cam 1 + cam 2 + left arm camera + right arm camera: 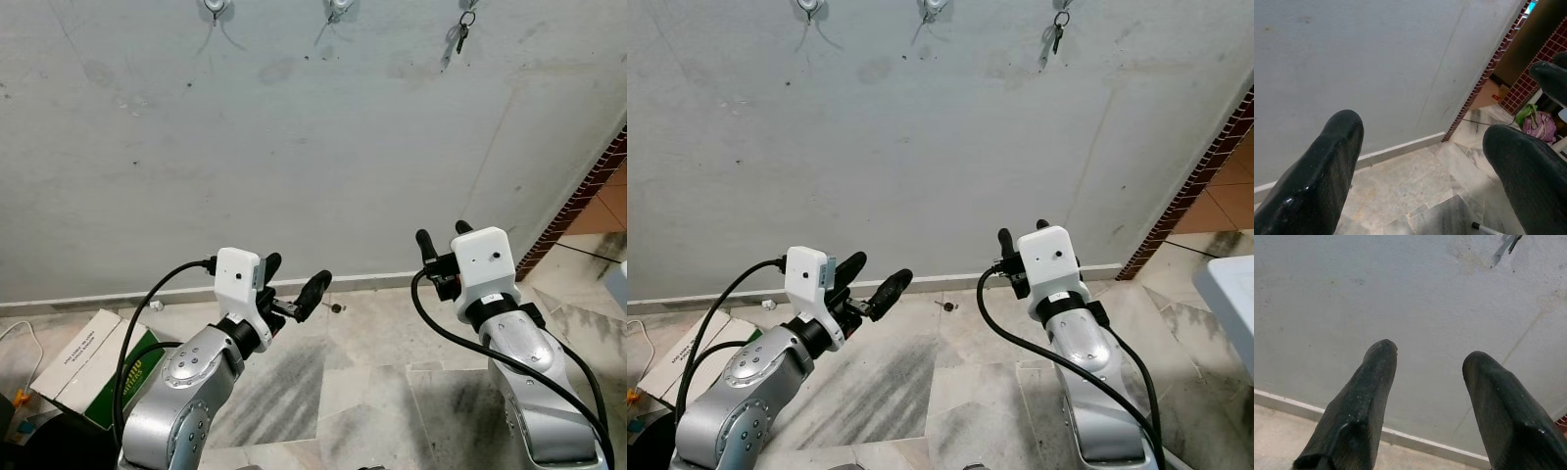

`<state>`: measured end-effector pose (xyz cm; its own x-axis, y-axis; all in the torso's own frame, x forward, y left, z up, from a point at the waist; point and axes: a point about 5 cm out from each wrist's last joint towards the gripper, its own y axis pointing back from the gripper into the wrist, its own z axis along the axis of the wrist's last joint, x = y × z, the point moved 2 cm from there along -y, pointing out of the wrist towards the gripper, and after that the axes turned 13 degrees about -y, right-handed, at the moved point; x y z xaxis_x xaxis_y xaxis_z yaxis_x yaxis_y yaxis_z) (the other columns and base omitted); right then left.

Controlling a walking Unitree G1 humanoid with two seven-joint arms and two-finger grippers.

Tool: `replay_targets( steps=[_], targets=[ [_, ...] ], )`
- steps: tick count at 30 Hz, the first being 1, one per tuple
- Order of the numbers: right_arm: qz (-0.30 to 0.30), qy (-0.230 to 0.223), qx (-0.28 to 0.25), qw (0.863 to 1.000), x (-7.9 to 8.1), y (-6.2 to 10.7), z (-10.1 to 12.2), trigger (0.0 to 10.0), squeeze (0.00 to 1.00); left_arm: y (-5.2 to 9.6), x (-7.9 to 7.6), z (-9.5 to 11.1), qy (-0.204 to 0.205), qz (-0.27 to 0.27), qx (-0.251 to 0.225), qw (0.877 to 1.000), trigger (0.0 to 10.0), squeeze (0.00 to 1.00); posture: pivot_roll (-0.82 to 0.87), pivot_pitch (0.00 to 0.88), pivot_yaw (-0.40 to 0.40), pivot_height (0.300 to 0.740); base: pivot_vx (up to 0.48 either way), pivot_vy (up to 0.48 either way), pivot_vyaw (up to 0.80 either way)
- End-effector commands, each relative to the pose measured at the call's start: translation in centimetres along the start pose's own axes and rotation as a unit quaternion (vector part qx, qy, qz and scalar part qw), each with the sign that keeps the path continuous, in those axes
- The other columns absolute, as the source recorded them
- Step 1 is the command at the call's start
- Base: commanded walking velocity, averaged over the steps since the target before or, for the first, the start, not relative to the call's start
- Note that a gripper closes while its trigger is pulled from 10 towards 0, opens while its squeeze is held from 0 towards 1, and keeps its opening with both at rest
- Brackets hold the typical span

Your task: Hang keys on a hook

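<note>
In the left eye view, the robot faces a pale grey wall (pixel 323 147) with stains and fine cracks. At the top edge of the wall there are three small white hooks. The left hook (pixel 215 8) and the middle hook (pixel 338 8) carry nothing that I can see. From the right hook (pixel 470 4) hang the keys (pixel 463 32), a dark bunch on a ring, flat against the wall and high above both arms. The left end effector (pixel 294 284) is low on the left, its two black fingers spread apart and pointing to the right, with nothing between them. The right end effector (pixel 443 238) is low on the right, pointing up toward the wall; its fingers are apart and hold nothing. On the marble floor (pixel 372 343), near the skirting board and just beyond the left end effector, lies a small dark object (pixel 337 307) that is too small to identify. A cardboard box (pixel 88 367) with a green side lies on the floor at the far left.

In the right eye view, the same scene appears, and a strip of dark red brick (pixel 1205 162) runs down the right end of the wall.

In the left wrist view, the two black fingers (pixel 1317 181) are wide apart and empty, in front of the wall, the skirting board and the floor.

In the right wrist view, the fingers (pixel 1366 406) are also parted and empty, pointing at the wall. The keys (pixel 1515 243) show at the upper edge with their shadow beside them.
</note>
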<state>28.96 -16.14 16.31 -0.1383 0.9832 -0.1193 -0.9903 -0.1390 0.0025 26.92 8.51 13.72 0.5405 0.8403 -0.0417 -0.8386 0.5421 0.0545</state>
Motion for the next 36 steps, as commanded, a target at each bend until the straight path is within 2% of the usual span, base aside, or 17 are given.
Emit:
replay_targets(
  steps=[1, 5, 12, 36],
  targets=[
    [0.002, 0.002, 0.005, 1.0, 0.11, -0.14, -0.08, 10.0, 0.0, 0.18, 0.27, 0.01, 0.003, 0.007, -0.001, 1.0, 10.0, 0.0, -0.08, 0.102, 0.048, 0.74, 0.0, 0.0, -0.77],
    [0.002, 0.001, 0.005, 1.0, 0.13, -0.14, -0.11, 10.0, 0.0, 0.2, 0.33, 0.03, 0.004, 0.009, -0.002, 1.0, 10.0, 0.0, -0.07, 0.098, 0.048, 0.74, 0.0, 0.0, -0.77],
    [0.009, -0.001, -0.004, 1.0, 0.34, -0.14, 0.13, 10.0, 0.0, 0.18, 0.4, 0.07, 0.01, 0.013, -0.003, 1.0, 10.0, 0.0, -0.07, 0.097, 0.046, 0.74, 0.0, 0.119, 0.0],
    [0.004, 0.001, -0.001, 1.0, 0.07, -0.24, 0.14, 10.0, 0.0, 0.08, 0.33, -0.02, 0.009, 0.007, 0.005, 1.0, 10.0, 0.0, -0.07, 0.109, 0.044, 0.74, 0.0, 0.48, 0.0]
  ],
)
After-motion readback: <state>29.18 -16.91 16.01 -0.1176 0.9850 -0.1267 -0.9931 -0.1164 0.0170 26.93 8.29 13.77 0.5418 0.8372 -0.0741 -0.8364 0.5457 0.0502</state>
